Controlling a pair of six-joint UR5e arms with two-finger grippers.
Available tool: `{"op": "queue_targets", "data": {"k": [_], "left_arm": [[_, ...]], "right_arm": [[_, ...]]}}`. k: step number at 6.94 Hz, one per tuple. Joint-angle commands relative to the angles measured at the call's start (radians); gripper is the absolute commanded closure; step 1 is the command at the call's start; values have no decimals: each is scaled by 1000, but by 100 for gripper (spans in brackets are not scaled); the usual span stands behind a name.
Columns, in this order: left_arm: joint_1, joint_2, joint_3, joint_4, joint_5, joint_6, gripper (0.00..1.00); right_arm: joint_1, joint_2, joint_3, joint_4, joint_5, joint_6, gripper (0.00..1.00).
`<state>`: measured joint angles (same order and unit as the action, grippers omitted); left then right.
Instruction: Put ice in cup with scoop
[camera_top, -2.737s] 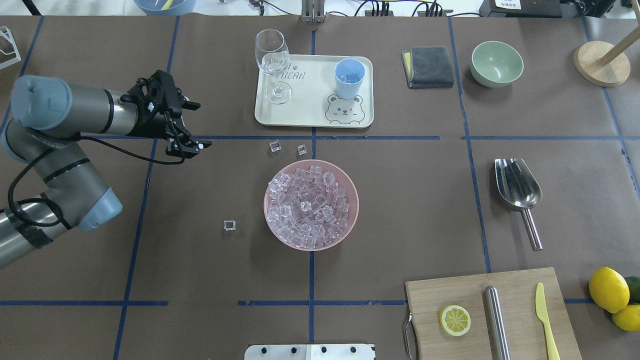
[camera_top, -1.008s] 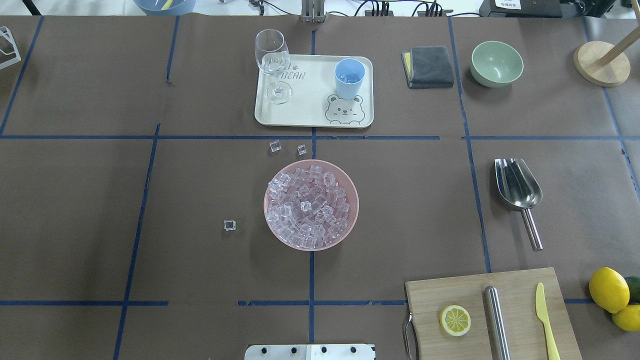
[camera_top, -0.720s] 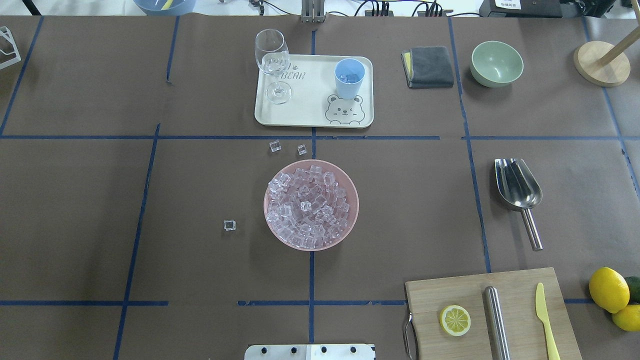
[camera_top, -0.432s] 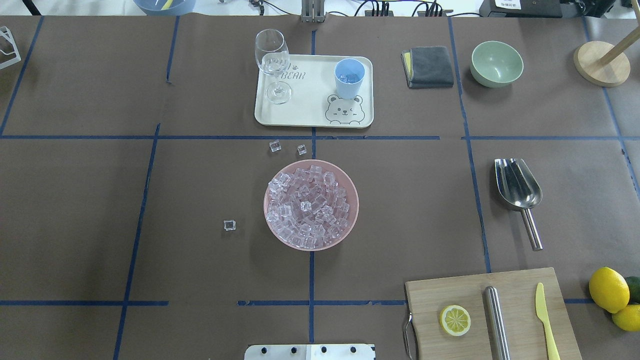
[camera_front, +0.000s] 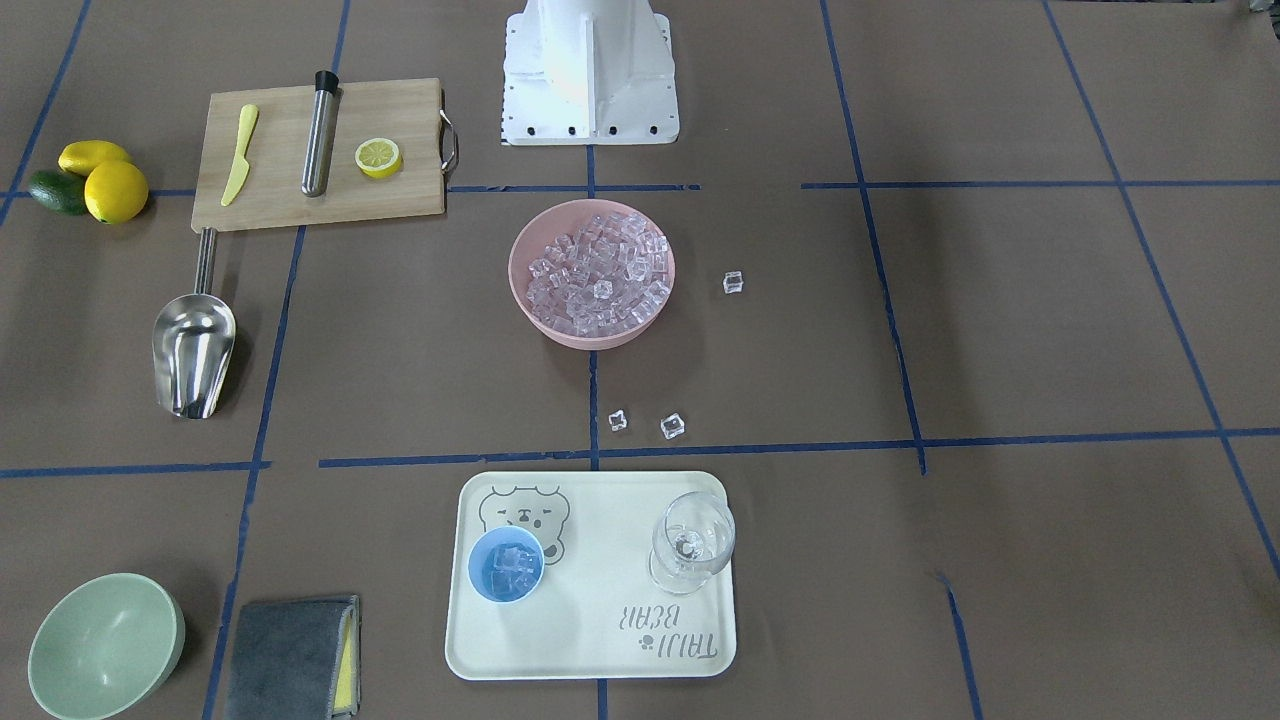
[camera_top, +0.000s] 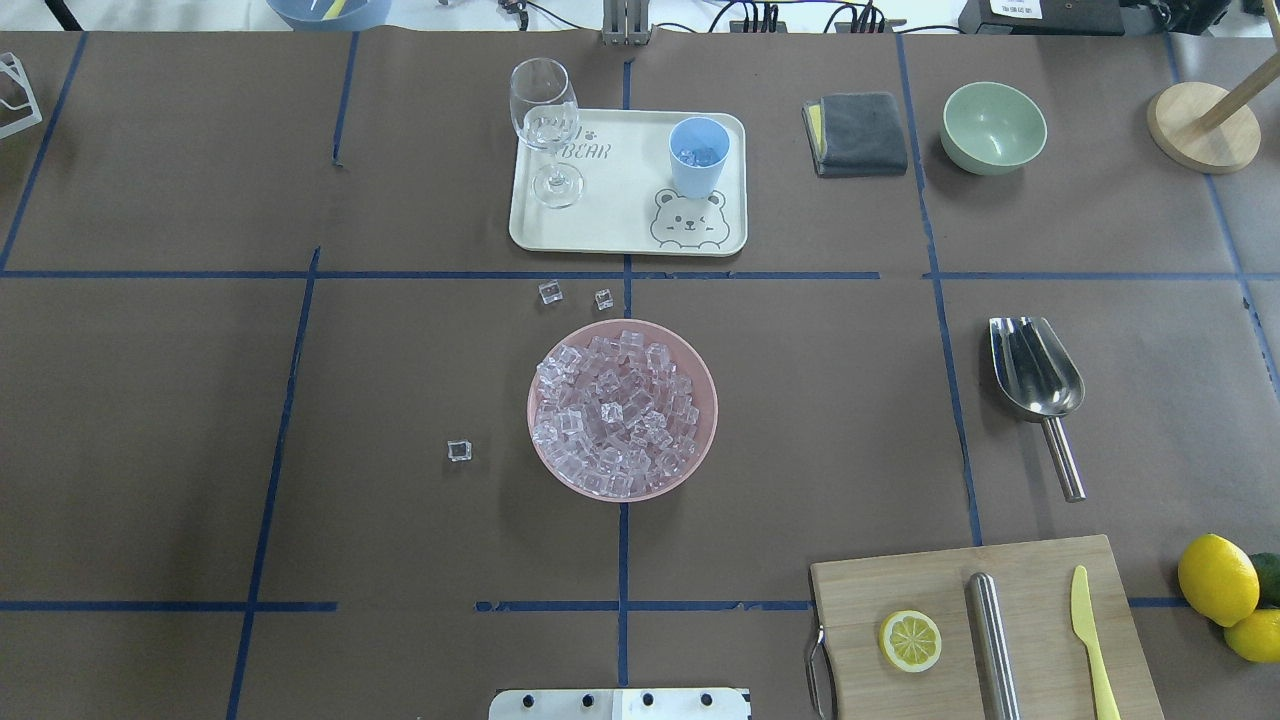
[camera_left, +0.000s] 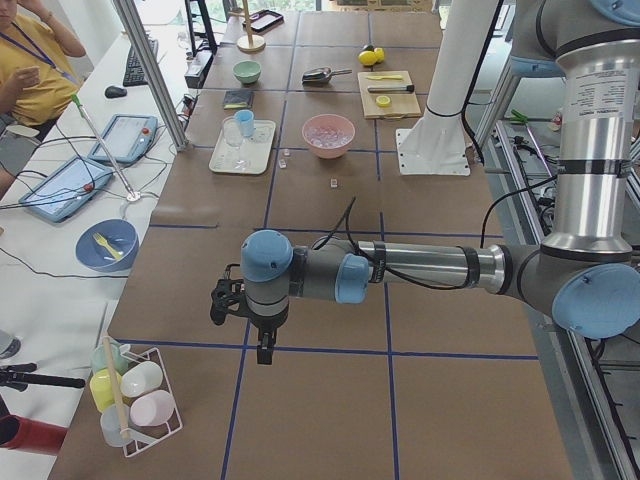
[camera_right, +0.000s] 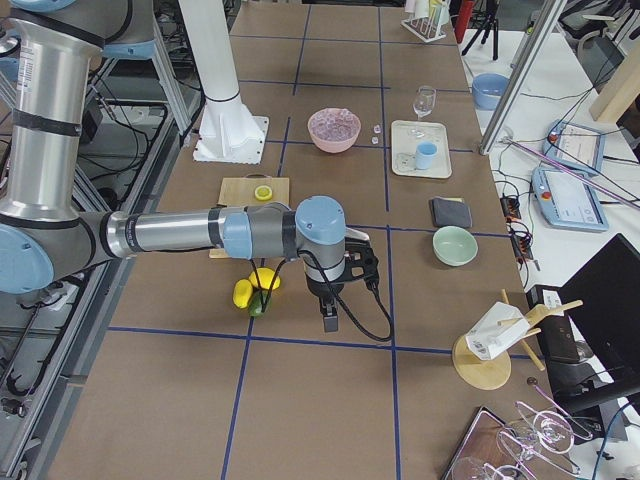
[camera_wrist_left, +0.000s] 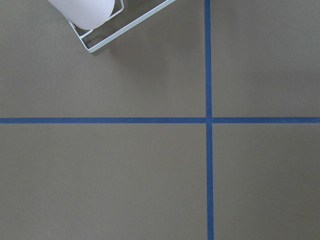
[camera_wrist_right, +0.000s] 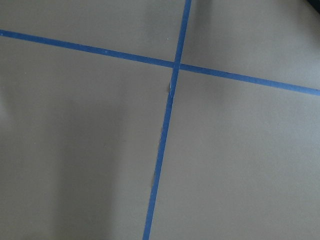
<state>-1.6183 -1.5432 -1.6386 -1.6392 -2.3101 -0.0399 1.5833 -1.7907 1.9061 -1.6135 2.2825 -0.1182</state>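
Bare paper (camera_top: 850, 400) separates scoop (camera_top: 1037, 380) and pink bowl (camera_top: 711, 412); two loose cubes (camera_top: 550, 292) lie between bowl and tray (camera_top: 620, 215) (wine glass (camera_top: 545, 120) shares it).

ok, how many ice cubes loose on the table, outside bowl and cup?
3. First cube and second cube between pink bowl and tray; third cube left of bowl.

1. A white wire rack (camera_left: 152, 428) with pastel cups stands near my left gripper (camera_left: 262, 352).
2. Lemons (camera_right: 264, 278) lie near my right gripper (camera_right: 330, 320).
3. The pink bowl (camera_top: 532, 420), tray (camera_top: 620, 205) and wine glass (camera_top: 545, 110) sit well apart from both.

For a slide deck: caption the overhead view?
Scoop lies right of the pink bowl of ice; cup on tray holds some.
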Motion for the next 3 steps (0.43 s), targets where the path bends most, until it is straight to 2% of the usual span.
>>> {"op": "queue_targets", "data": {"k": [1, 2, 3], "left_arm": [[2, 8, 9, -2, -2, 0, 0], [3, 14, 9, -2, -18, 0, 0], [5, 29, 9, -2, -79, 0, 0]], "right_arm": [[-2, -4, -37, 0, 0, -3, 0], [-9, -6, -50, 0, 2, -1, 0], [-28, -4, -73, 0, 3, 0, 0]]}}
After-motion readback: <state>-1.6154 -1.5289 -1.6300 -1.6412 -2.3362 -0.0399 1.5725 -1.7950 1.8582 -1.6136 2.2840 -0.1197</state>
